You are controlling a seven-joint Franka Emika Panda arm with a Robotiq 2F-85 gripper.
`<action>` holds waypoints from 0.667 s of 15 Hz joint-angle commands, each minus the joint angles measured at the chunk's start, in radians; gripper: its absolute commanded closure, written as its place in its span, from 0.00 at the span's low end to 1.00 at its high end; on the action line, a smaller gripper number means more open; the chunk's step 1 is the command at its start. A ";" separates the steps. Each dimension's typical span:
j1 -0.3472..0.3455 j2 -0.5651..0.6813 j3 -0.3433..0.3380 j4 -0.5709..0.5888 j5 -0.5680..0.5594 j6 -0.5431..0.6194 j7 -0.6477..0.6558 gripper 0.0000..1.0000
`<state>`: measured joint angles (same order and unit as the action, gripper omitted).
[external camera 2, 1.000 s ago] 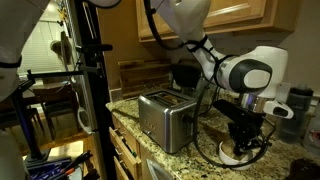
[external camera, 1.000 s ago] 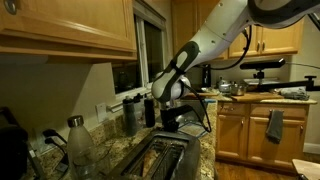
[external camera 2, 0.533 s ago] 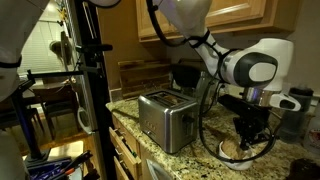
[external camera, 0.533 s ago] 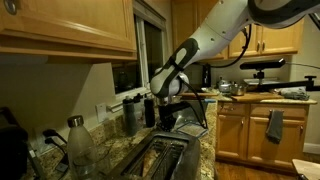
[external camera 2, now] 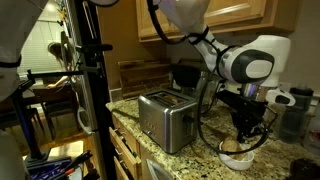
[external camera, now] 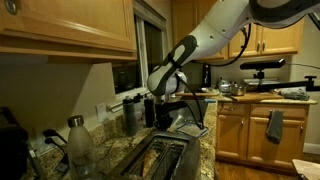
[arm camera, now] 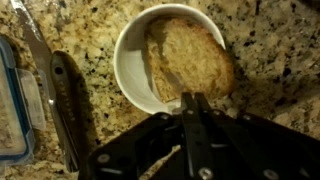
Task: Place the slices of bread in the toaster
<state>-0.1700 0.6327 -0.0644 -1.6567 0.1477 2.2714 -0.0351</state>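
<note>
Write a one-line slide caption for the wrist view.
Wrist view: jaws shut on the edge of a bread slice over a white bowl on the granite counter.

No text or labels seem readable anywhere in these dim views.

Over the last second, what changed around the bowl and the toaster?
The gripper, shut, has risen a little above the white bowl. Its tips sit at the edge of the bread, but I cannot tell whether it grips the slice. The toaster and bowl stayed put.
</note>
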 commanded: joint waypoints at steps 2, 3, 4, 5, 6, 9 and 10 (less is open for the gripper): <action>-0.007 -0.051 0.022 -0.039 0.021 0.023 -0.010 0.91; -0.006 -0.054 0.024 -0.039 0.020 0.023 -0.009 0.92; -0.005 -0.056 0.024 -0.040 0.019 0.023 -0.008 0.85; -0.003 -0.059 0.025 -0.042 0.018 0.023 -0.006 0.67; -0.002 -0.062 0.026 -0.044 0.018 0.023 -0.007 0.66; 0.003 -0.072 0.029 -0.049 0.016 0.025 -0.005 0.46; 0.004 -0.072 0.030 -0.051 0.015 0.026 -0.004 0.41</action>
<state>-0.1674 0.6106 -0.0399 -1.6495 0.1504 2.2723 -0.0351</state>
